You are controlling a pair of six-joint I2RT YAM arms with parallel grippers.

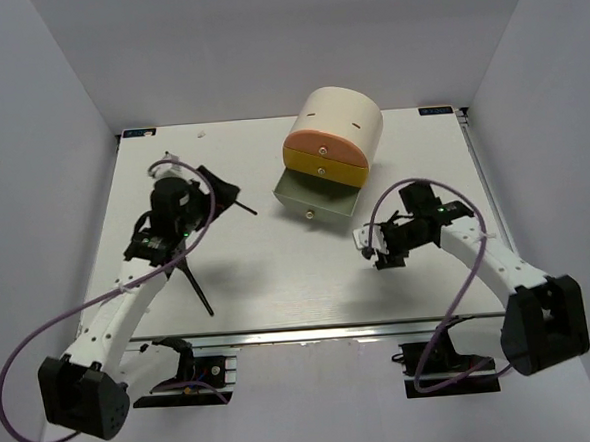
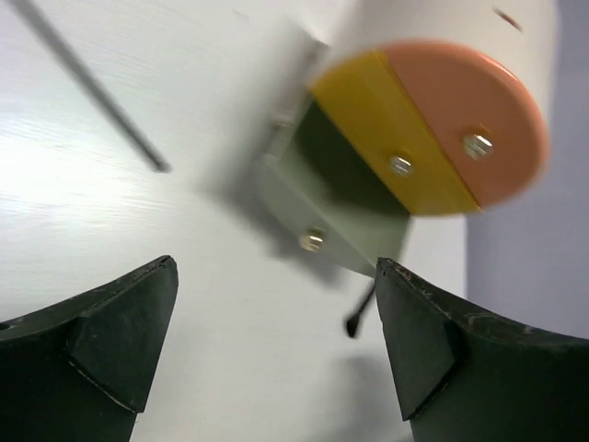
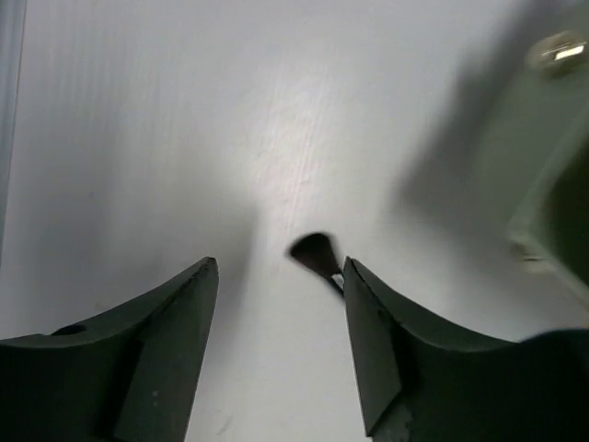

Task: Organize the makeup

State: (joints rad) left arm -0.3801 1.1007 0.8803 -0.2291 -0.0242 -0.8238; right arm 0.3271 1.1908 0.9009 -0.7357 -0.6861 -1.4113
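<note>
While the right gripper [image 3: 281, 267] hangs released over the thin black makeup brush [image 3: 313, 250], lying lower centre of frame and off-centre between the jaws, it should centre before clamping; left gripper [image 2: 274, 267] likewise released.

- Ahead of my left claw [image 2: 276, 267], to its right, stood the drawer unit [image 2: 433, 120], its lowest drawer [image 2: 322, 212] pulled out.
- Ahead and left lay a brush [image 2: 92, 87] on the table [image 2: 138, 239].
- Between my right claw's [image 3: 281, 262] fingers, just beside one finger, lay a second brush [image 3: 315, 253].
</note>
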